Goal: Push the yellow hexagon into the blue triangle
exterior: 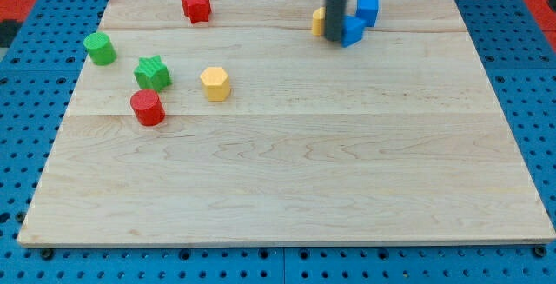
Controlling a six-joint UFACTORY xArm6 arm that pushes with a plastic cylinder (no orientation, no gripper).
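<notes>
The bare front stretch of the wooden surface point(287, 197) lies nearest the camera, with no block on it; from the view's left come the green cylinder point(100, 49), the green star point(153, 73), the red cylinder point(148, 108) just below it, the red star point(197, 6) near the top edge, and the yellow hexagon point(215, 83), standing alone left of centre; well apart to the right, near the top, my tip point(337, 43) rests between a partly hidden yellow block point(319, 21) and a blue block point(354, 30), whose shape I cannot make out, with a blue cube point(368, 9) just behind; there is no claw, only the rod, so nothing spreads or pinches; by my judgement the push has not begun, since the hexagon sits far from both blue blocks and the tip is nowhere near it.
</notes>
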